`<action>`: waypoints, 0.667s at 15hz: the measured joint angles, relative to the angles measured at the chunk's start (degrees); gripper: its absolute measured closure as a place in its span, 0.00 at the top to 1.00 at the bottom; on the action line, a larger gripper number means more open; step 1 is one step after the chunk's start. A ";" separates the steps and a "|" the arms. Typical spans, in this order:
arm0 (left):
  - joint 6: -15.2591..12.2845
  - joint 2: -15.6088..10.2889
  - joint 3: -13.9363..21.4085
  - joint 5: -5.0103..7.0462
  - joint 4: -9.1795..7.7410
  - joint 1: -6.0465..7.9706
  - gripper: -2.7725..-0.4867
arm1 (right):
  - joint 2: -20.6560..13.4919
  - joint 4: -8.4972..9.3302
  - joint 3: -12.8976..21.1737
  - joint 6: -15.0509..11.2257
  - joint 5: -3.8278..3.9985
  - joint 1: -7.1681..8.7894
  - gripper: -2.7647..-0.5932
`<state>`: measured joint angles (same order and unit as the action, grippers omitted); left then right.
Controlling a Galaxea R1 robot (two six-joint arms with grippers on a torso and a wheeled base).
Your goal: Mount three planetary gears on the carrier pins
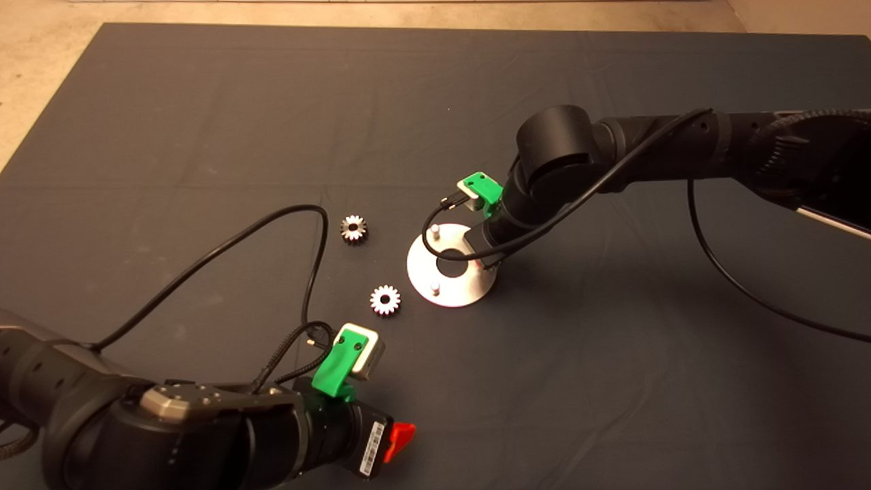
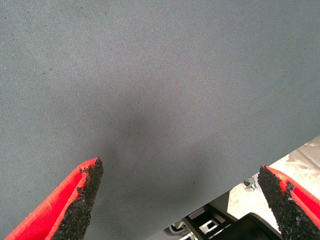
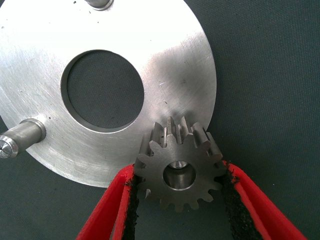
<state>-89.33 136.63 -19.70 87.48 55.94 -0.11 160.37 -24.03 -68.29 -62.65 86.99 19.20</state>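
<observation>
The shiny round disc (image 1: pixel 446 294) lies mid-mat with a central hole. Two bare carrier pins (image 1: pixel 435 230) (image 1: pixel 434 286) stand on it, also seen as pins (image 3: pixel 27 132) (image 3: pixel 100 4) in the right wrist view. My right gripper (image 1: pixel 484 258) hangs over the disc's right edge, shut on one planetary gear (image 3: pixel 180 167). The third pin's tip shows inside that gear's bore. Two more gears (image 1: pixel 354 229) (image 1: pixel 385 299) lie flat on the mat left of the disc. My left gripper (image 1: pixel 401 435) waits open at the lower left, fingers (image 2: pixel 80 200) over bare mat.
The dark mat (image 1: pixel 204 122) covers the table, with pale floor beyond its far left corner. Black cables loop from both arms over the mat; one arcs close to the left gear. The mat's edge and floor (image 2: pixel 300 160) show beside my left gripper.
</observation>
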 joint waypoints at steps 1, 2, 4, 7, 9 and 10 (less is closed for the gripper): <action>0.00 0.02 0.00 -0.02 0.01 0.00 0.76 | 0.00 0.02 0.00 0.00 0.00 0.00 0.24; 0.00 0.00 0.00 -0.02 0.01 0.00 0.76 | 0.05 0.02 0.02 0.00 -0.02 0.01 0.27; 0.00 -0.02 0.00 0.00 0.01 0.00 0.76 | 0.27 0.02 0.02 0.00 -0.09 0.01 0.27; 0.00 -0.02 0.00 -0.02 0.04 0.01 0.76 | 0.28 0.02 0.02 0.00 -0.15 0.00 0.37; 0.00 -0.02 0.00 0.00 0.04 0.01 0.76 | 0.28 0.02 0.02 0.02 -0.17 0.00 0.42; 0.00 -0.02 0.00 -0.01 0.06 0.01 0.76 | 0.29 0.02 0.00 0.00 -0.17 -0.02 0.46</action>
<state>-89.33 136.61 -19.70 87.47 56.00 -0.10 160.65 -24.00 -68.29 -62.65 86.82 19.18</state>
